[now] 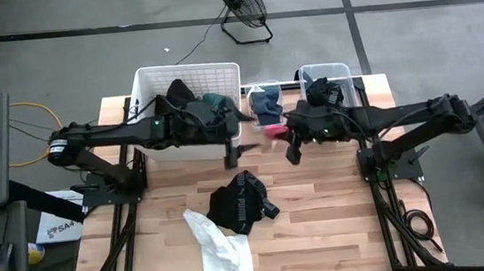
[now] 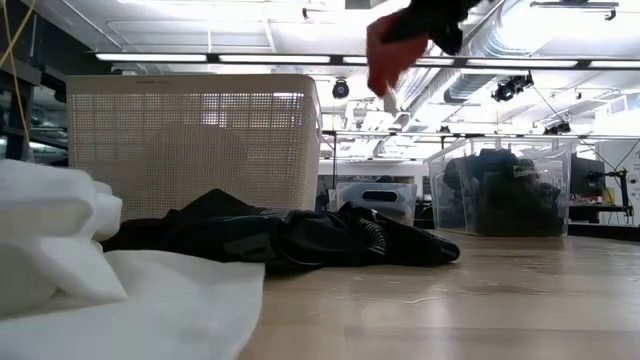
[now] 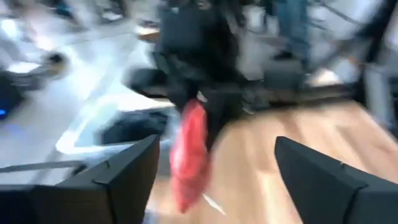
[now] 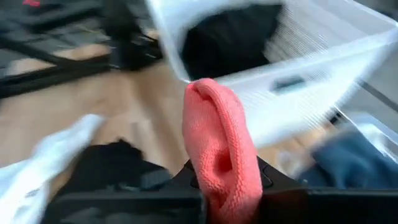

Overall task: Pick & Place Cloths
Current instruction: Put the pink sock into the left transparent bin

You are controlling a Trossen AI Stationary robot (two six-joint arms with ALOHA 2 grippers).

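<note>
A small red-pink cloth point(image 1: 275, 132) hangs in the air between the white slatted basket point(image 1: 189, 96) and the small clear tubs, with my right gripper point(image 1: 287, 138) shut on it. My left gripper point(image 1: 231, 159) stands open just to its left, in front of the basket, with nothing between its fingers point(image 3: 130, 168). In the left wrist view the red-pink cloth point(image 3: 186, 155) dangles a little ahead of those fingers. A black cloth point(image 1: 240, 202) and a white cloth point(image 1: 219, 244) lie crumpled on the table nearer the front edge. My right gripper pinches the red-pink cloth between its two fingers, on a bunched, folded-over part point(image 4: 224, 180). A rounded fold point(image 4: 214, 118) sticks out beyond the fingertips. The fingers come from the table's right, slanting down. The cloth is lifted clear and hangs slack below the gripper point(image 2: 385, 55).
The basket holds dark and teal cloths point(image 1: 208, 103). One small clear tub point(image 1: 265, 100) holds a dark blue cloth, and another point(image 1: 326, 81) holds black cloth. Bare wood point(image 1: 339, 215) lies at the front right of the table. A floor fan point(image 1: 241, 2) stands beyond the far edge.
</note>
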